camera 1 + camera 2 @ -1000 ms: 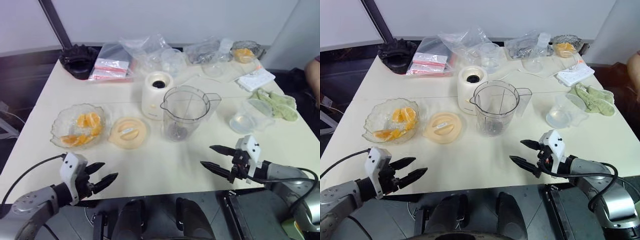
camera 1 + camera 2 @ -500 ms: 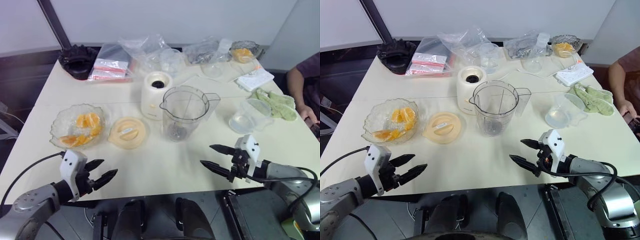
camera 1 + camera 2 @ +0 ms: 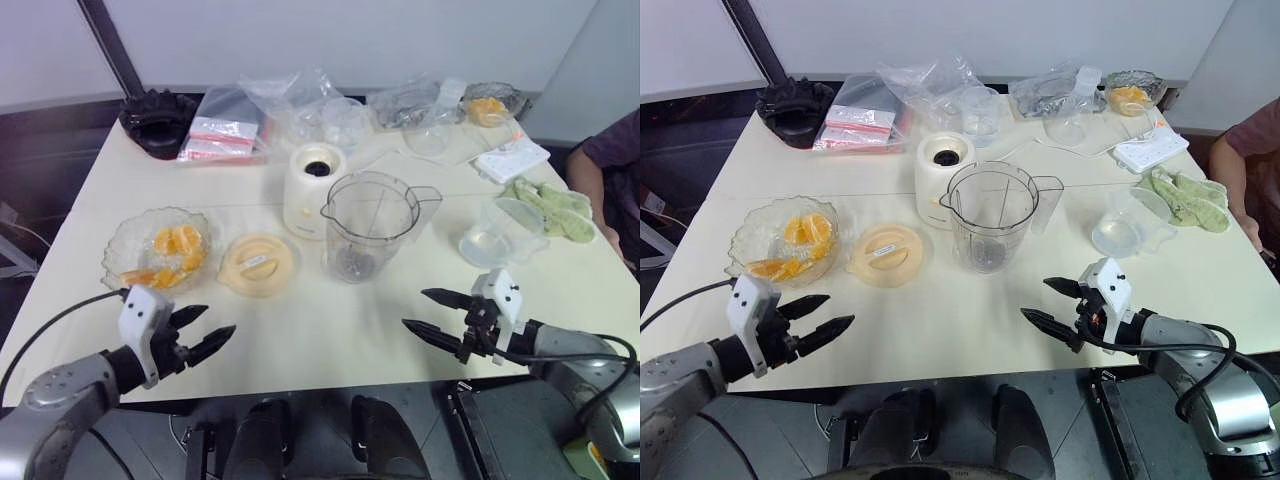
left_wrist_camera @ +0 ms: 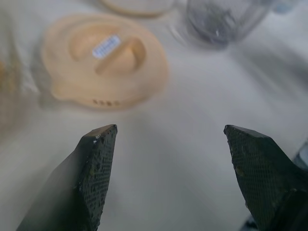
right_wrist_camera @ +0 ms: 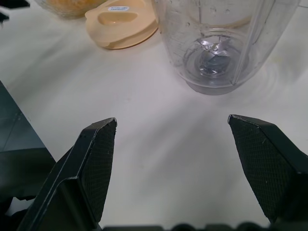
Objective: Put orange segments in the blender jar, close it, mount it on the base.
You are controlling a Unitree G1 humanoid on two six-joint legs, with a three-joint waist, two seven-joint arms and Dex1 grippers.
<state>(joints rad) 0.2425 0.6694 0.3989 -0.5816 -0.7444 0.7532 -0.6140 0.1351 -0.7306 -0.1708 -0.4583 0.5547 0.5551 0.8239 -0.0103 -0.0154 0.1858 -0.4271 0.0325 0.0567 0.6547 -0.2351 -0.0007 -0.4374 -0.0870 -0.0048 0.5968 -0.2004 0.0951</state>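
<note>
Several orange segments (image 3: 165, 255) lie in the bowl (image 3: 117, 255) just beyond our left gripper (image 3: 197, 333), fingers apart, nearer than our right gripper (image 3: 437, 317), also spread.

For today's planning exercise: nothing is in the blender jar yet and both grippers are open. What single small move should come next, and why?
Probably carry the left gripper forward to the orange segments in the glass bowl. It is open, holds nothing and is the nearer one; the blender jar stands uncovered, with the lid lying beside it.
</note>
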